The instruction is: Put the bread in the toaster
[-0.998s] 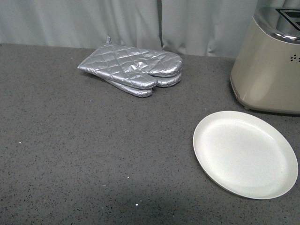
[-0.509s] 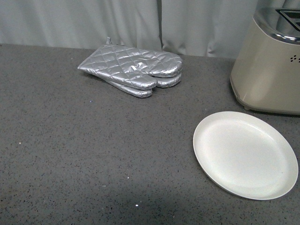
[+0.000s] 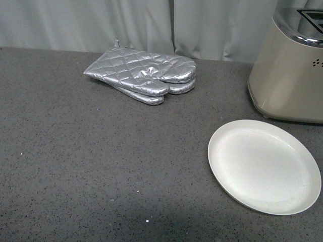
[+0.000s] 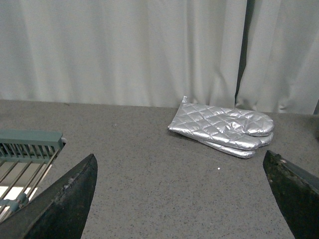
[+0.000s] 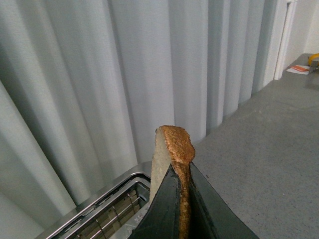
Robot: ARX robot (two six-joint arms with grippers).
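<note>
Right pincer [image 5: 182, 170] grips bread [image 5: 172, 144] near toaster [image 3: 287, 75]; plate [image 3: 262, 166] beside, mitts [image 3: 144, 75] apart.

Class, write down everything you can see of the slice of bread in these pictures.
The bread shows only in the right wrist view, seen edge-on: a rough golden-brown crust with a paler face beside it. It is clamped between the dark fingers of the right end effector, its end poking out past them. The wire-lined slot of the toaster lies beyond; the slice is not in it yet.
</note>
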